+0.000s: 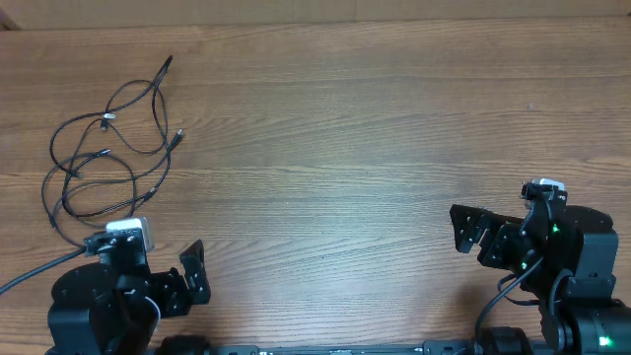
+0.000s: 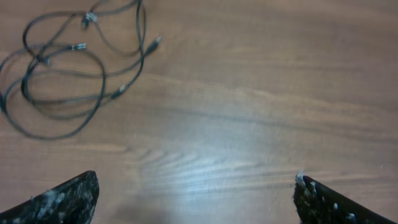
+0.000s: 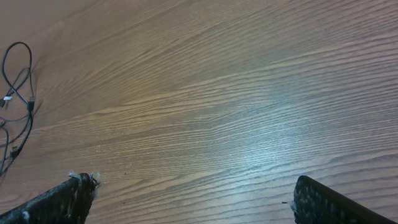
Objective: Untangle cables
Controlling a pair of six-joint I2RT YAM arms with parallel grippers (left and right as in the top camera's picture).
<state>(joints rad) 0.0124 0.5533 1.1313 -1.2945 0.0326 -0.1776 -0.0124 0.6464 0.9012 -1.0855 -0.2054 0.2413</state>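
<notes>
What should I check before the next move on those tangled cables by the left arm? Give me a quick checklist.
1. Left hand open and empty: ok.
2. Right hand open and empty: ok.
3. Cables in full view on the table: no, the left arm hides the bundle's near edge in the overhead view.
4. Cables within the left arm's side: ok, they lie just ahead of it; the right arm sits far across.
5. Cables free of both arms: ok, neither touches them.
6. Which cord crosses over which: cannot tell, the cords are too thin.
</notes>
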